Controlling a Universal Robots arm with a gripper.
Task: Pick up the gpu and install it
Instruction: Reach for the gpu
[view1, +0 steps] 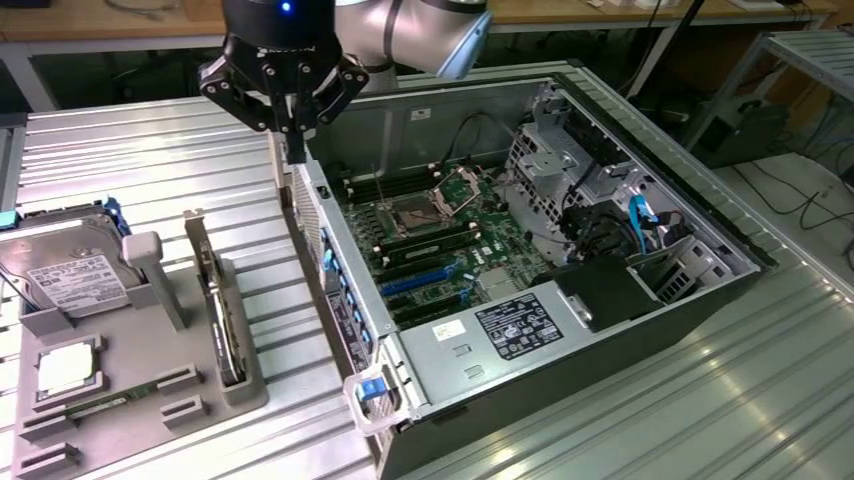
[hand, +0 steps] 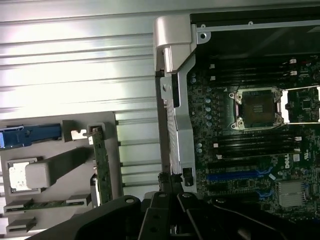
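In the exterior view the pincer (view1: 290, 128), fingers pressed together, hangs above the computer case's rear wall (view1: 315, 215). The gpu (view1: 218, 290) stands in its grey holder (view1: 147, 400) near eight o'clock.

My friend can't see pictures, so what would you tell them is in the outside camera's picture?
A robot's shut gripper hangs over one edge of an open computer case lying on a ribbed metal table. At the exterior view's left, a grey holder holds the gpu standing on edge beside a hard drive.
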